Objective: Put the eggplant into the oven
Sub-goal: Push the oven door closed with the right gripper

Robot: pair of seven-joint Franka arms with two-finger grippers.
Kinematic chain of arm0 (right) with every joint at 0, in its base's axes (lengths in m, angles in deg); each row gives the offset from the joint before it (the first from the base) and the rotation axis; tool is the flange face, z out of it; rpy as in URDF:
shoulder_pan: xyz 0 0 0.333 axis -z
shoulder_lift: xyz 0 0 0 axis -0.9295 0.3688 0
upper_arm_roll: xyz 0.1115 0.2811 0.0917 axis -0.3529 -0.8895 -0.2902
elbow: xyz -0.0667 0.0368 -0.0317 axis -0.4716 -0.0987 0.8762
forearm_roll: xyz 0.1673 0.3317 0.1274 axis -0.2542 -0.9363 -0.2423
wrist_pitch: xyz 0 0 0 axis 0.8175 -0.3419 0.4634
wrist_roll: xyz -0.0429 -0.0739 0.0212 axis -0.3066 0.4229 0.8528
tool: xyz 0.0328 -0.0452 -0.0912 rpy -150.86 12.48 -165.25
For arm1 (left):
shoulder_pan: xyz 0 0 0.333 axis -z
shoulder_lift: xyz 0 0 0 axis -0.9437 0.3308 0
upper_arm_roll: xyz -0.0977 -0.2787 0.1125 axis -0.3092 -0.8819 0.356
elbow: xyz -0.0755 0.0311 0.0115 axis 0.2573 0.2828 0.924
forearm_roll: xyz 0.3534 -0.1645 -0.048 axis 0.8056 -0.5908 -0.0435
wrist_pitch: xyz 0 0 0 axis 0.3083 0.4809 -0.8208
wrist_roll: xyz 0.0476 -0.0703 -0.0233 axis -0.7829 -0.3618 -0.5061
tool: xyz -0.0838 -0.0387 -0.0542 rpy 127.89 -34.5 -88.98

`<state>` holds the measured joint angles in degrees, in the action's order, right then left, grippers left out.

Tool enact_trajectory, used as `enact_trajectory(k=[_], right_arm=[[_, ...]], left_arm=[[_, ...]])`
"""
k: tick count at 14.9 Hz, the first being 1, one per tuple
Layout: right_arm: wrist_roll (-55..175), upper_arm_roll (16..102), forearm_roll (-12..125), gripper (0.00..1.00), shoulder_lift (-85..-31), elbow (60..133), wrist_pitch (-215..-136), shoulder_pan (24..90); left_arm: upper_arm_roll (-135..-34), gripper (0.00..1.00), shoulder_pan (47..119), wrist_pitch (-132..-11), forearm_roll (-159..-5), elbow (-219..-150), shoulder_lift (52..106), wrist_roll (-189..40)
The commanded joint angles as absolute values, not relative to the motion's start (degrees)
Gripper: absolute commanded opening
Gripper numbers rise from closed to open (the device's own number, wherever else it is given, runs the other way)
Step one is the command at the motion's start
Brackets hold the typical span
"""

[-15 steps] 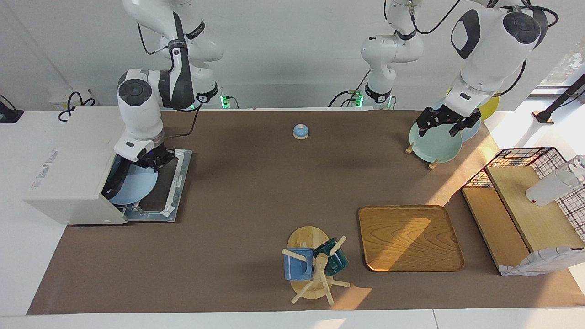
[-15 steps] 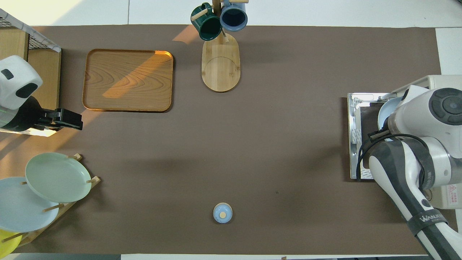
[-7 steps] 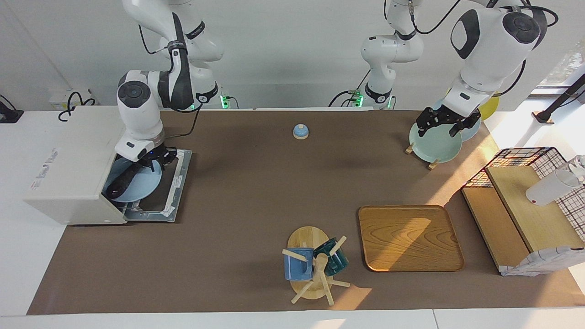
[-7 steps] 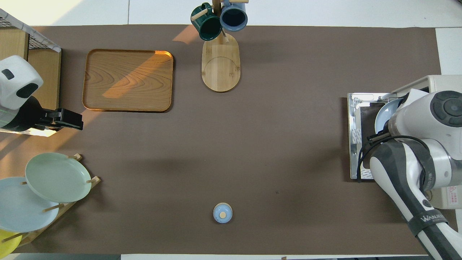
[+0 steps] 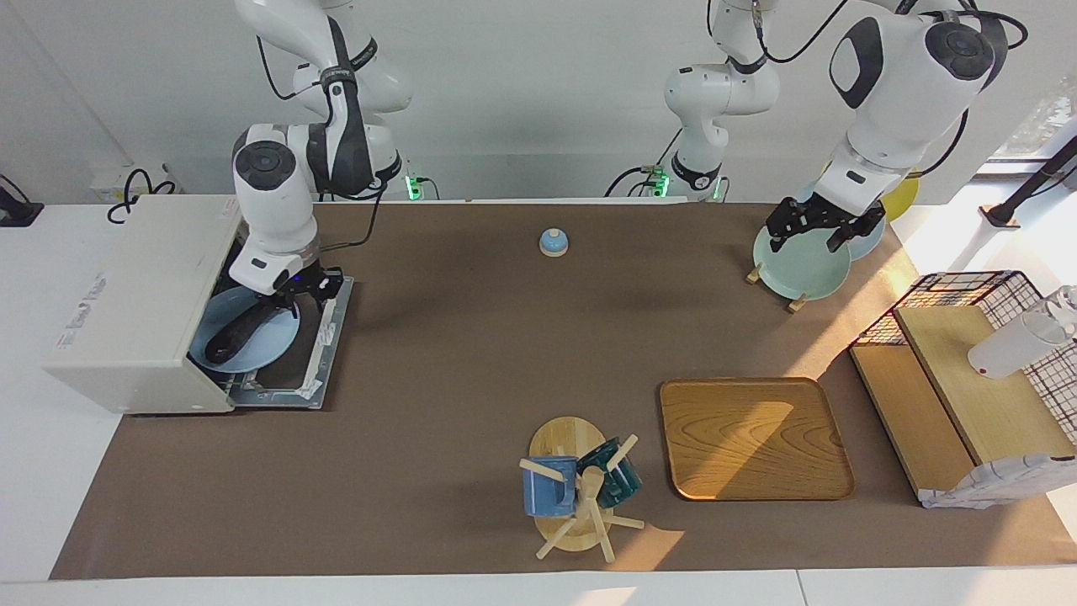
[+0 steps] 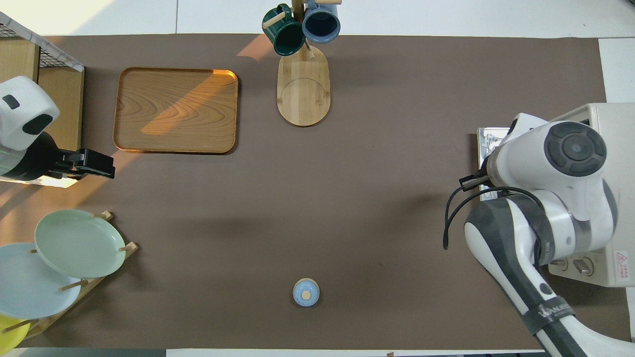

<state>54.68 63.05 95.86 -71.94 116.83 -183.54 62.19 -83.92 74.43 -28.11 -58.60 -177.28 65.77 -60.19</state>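
The dark purple eggplant lies slanted on a pale blue plate in the mouth of the white oven, whose door lies folded down flat. My right gripper is nearly closed and hovers just above the eggplant's end nearest the door, apart from it. In the overhead view my right arm covers the eggplant, the plate and most of the door; only the oven's top shows. My left gripper is open and empty over the plate rack, waiting; it also shows in the overhead view.
A small blue bell sits near the robots at mid-table. A mug tree and a wooden tray stand farther from the robots. A green plate leans in the rack. A wire shelf stands at the left arm's end.
My right gripper has drawn back level and is still at the oven's mouth. The eggplant now rests on the blue plate. The left arm has not moved.
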Motion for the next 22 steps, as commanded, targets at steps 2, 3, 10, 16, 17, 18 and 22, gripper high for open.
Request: enact_trajectory(k=[2,3,10,16,17,18,22], right_arm=[[52.5,63.1,94.6,0.0,-66.3,117.6,-188.6,64.3],[52.3,63.1,94.6,0.0,-65.9,118.7,-188.9,65.1],[51.6,63.4,100.0,0.0,-63.5,119.7,-190.3,65.5],[52.6,63.2,113.8,0.0,-62.5,114.9,-183.8,64.8],[53.7,63.2,113.9,0.0,-62.1,112.5,-181.2,64.6],[55.2,63.1,113.9,0.0,-61.7,110.1,-178.2,64.6],[64.5,63.1,112.8,0.0,-64.2,103.6,-168.5,66.5]], left_arm=[[-84.5,1.0,73.6,-29.1,-59.2,-178.4,64.7,-59.8],[-84.5,1.0,73.6,-29.1,-59.2,-178.4,64.7,-59.8],[-84.5,1.0,73.6,-28.4,-59.2,-178.2,64.5,-59.9],[-84.5,1.0,73.6,-28.7,-59.2,-178.2,64.3,-59.9],[-84.4,1.0,73.6,-29.0,-59.2,-178.1,64.4,-59.9],[-84.4,1.0,73.7,-29.1,-59.2,-178.1,64.5,-60.1],[-84.3,1.0,73.6,-27.7,-59.1,-175.4,64.5,-60.0]])
